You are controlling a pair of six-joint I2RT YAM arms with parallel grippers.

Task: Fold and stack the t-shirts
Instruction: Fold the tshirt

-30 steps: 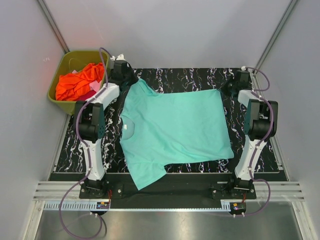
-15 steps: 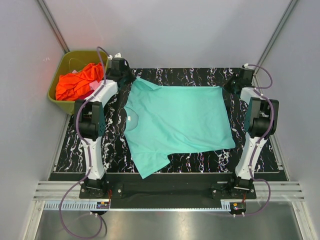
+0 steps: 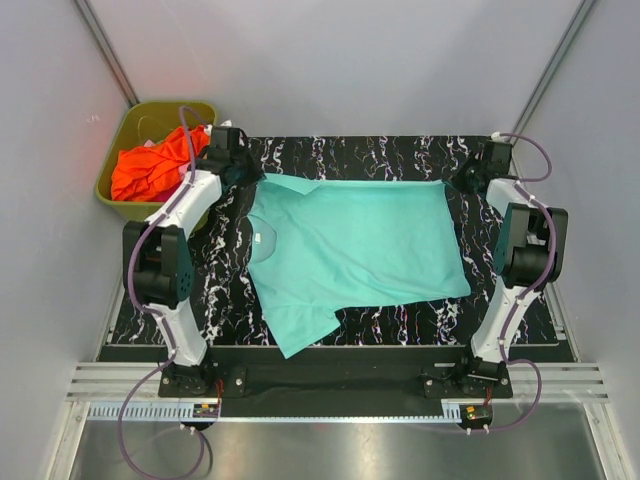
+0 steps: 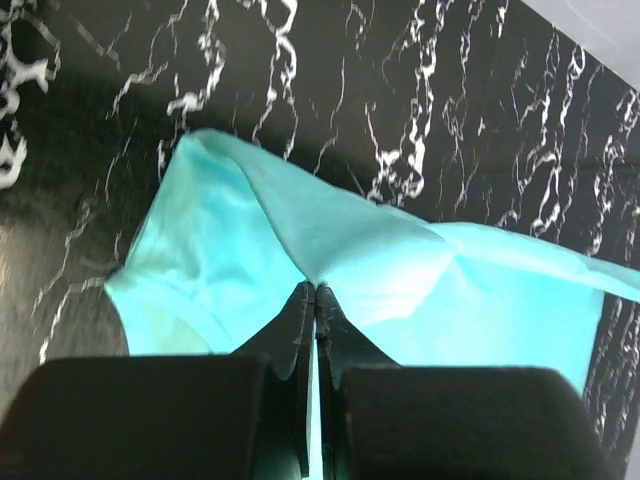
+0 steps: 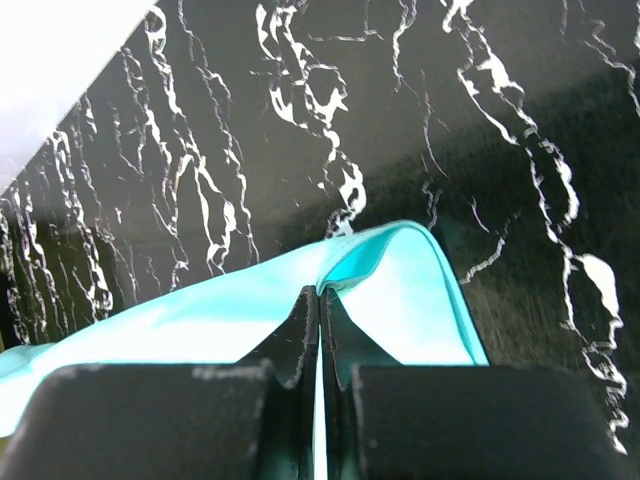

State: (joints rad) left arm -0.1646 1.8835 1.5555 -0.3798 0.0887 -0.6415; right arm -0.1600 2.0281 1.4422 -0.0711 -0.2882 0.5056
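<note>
A teal t-shirt (image 3: 355, 245) lies spread on the black marbled table (image 3: 360, 150), collar to the left, one sleeve hanging toward the near edge. My left gripper (image 3: 250, 172) is shut on its far left corner by the sleeve; the pinched teal cloth (image 4: 400, 270) rises to the fingertips in the left wrist view. At the far right corner, my right gripper (image 3: 455, 180) is shut on the hem, where the teal fabric (image 5: 420, 290) folds over my closed fingers. An orange t-shirt (image 3: 150, 165) sits bunched in the tub, with a bit of pink beneath it.
An olive-green tub (image 3: 135, 125) stands beyond the table's far left corner, beside my left arm. Grey walls close in on the left, back and right. Both arm bases sit on a rail along the near edge (image 3: 340, 385).
Both grippers have carried the shirt's far edge outward, pulling that edge straight and taut. The left arm has swung left, toward the tub.
</note>
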